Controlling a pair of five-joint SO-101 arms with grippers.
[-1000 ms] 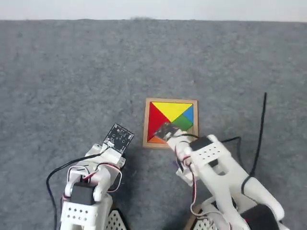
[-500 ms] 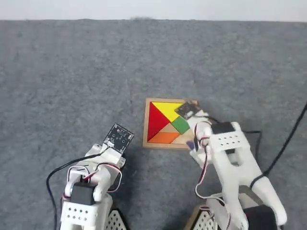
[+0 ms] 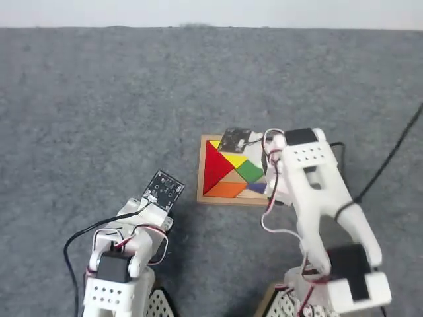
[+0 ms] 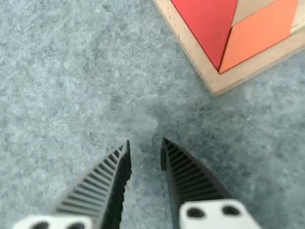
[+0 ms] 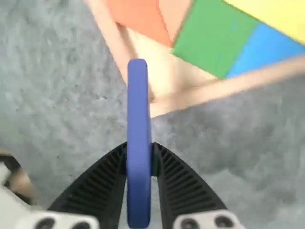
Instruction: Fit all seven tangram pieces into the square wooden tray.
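Occluded and cropped areas
The right arm [image 3: 310, 178] covered the right side of the tray [image 3: 201, 168] in the high view. The blue piece [image 5: 138, 95] stood edge-on in the right hand [image 5: 139, 147], outline indeterminate. Both wrist views cropped the tray.

arms [image 3: 320, 198] white, perforated — fingers [image 4: 110, 183] black, ridged | wires [image 3: 271, 193] red

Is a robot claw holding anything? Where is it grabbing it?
The right gripper pinches a flat dark-blue tangram piece by its two broad faces, near the middle of its length. The left gripper holds nothing.
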